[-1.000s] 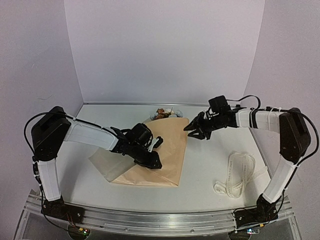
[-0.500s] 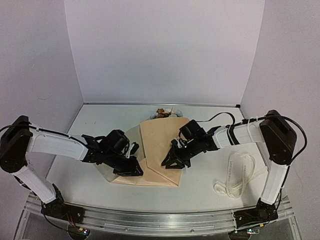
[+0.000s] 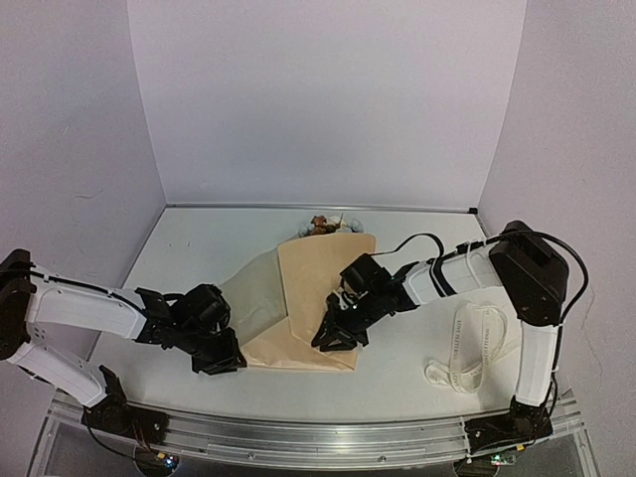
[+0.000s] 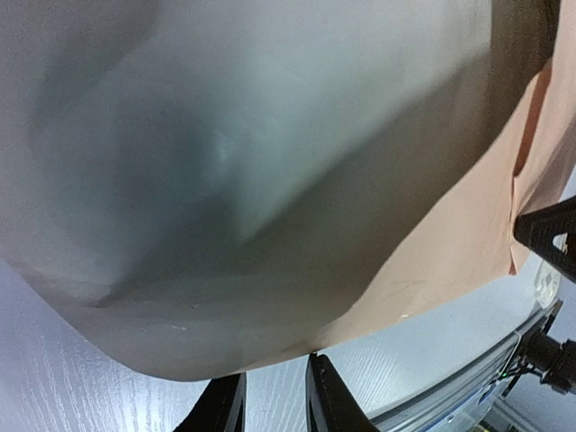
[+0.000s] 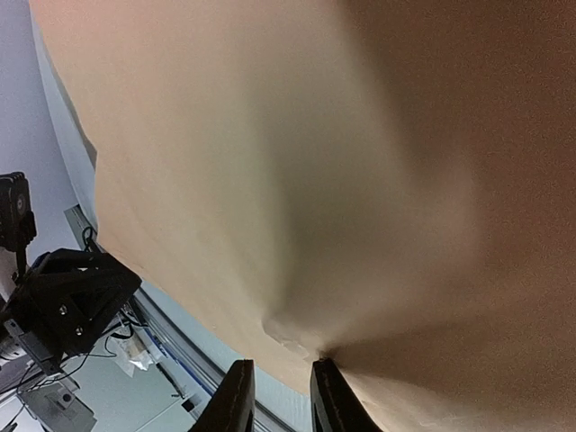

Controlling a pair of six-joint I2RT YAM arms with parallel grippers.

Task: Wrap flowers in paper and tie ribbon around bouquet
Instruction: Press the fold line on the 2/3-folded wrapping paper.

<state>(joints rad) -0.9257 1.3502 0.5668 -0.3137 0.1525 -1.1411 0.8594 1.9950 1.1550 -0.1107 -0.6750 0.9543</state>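
Left hand (image 3: 221,356) lay low on the bench (image 3: 189,248) in the lower left of the overhead view. Its fingers stood apart at the near left corner of the paper (image 3: 316,283). In the left wrist view the sheet's edge ran smoothly past the open fingertips (image 4: 315,362), so it was not grasping the paper by that edge. From there a grey-looking flap of the sheet sloped up and to the right, toward a fold line near the middle of the frame.

Right hand (image 3: 334,338) sat just right of centre, pressed onto the peach face of the paper near its lower right part. In the right wrist view the sheet puckered into a crease at the right fingertip, with the two fingers apart.

Seen from overhead, the peach part of the sheet had its long axis running up and down the frame, leaning slightly. Its wide lower edge lay toward the bottom and its upper edge reached the flowers (image 3: 323,226). Only the blooms showed, peeking out past the top of the paper at upper centre and pointing toward the top of the frame. The stems were hidden beneath the sheet.

A ribbon (image 3: 479,343) lay in loose loops on the bench at the lower right, well apart from the paper and from both hands, stretched mostly up and down the frame.
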